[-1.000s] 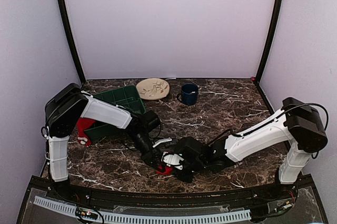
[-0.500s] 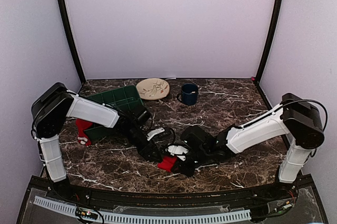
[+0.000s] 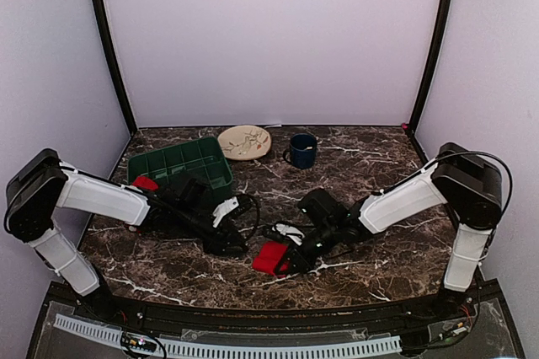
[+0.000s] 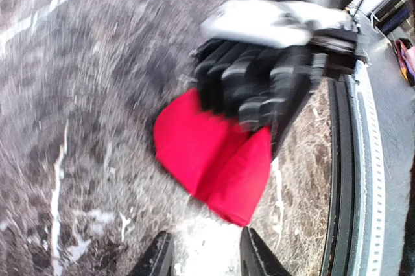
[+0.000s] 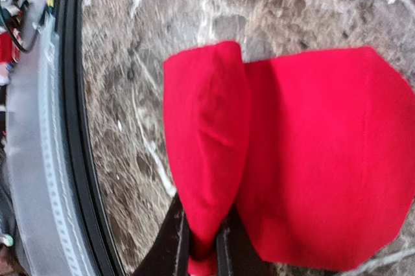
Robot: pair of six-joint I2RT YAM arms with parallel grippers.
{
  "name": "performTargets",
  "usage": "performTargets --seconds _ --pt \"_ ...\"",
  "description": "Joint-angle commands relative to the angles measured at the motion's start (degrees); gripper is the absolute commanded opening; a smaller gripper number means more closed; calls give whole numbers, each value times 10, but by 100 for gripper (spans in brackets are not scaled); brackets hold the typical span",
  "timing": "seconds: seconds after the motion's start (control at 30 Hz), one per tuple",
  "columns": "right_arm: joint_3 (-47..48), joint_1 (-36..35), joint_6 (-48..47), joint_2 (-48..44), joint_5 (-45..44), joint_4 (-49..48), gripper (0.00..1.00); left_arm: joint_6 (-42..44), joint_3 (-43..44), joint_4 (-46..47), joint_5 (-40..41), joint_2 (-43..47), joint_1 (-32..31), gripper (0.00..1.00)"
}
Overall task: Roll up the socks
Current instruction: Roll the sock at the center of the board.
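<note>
A bright red sock [image 3: 269, 258] lies folded on the marble table near the front edge. My right gripper [image 3: 289, 255] is shut on it. In the right wrist view its fingers [image 5: 174, 240] pinch the narrow fold of the sock [image 5: 207, 133] while the wider flap lies flat to the right. My left gripper [image 3: 237, 246] is just left of the sock. In the left wrist view that gripper [image 4: 204, 260] is open with bare table between its tips, a little short of the sock [image 4: 214, 159]. A second red sock [image 3: 145, 183] shows by the basket, partly hidden by my left arm.
A green basket [image 3: 189, 159] stands at the back left. A cream plate [image 3: 244, 141] and a dark blue mug [image 3: 301, 150] are at the back middle. The black rail of the table's front edge [image 5: 84, 179] runs close to the held sock.
My left gripper has opened, let go of the sock and pulled back from the front edge, rising a little. The right gripper has kept its hold and shifted the sock slightly.
</note>
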State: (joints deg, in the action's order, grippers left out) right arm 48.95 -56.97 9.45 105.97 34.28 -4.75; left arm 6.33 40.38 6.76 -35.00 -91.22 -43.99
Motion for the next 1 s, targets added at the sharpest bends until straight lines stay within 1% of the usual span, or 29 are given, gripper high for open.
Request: performTargets --seconds 0.0,0.2,0.43,0.6,0.73,0.97 --pt "-3 12 26 38 67 41 3 50 -27 87 9 34 -20 36" --pt "1 27 38 49 111 45 3 147 -38 91 49 30 -77 37" --pt "5 33 43 55 138 52 3 195 -35 91 80 15 -103 37" --pt "10 34 41 58 147 58 3 231 -15 63 89 -7 -118 38" --pt "13 35 41 61 152 62 3 246 -6 54 92 -20 -128 38" --pt "15 36 42 66 159 61 3 244 -11 71 90 -22 -138 38"
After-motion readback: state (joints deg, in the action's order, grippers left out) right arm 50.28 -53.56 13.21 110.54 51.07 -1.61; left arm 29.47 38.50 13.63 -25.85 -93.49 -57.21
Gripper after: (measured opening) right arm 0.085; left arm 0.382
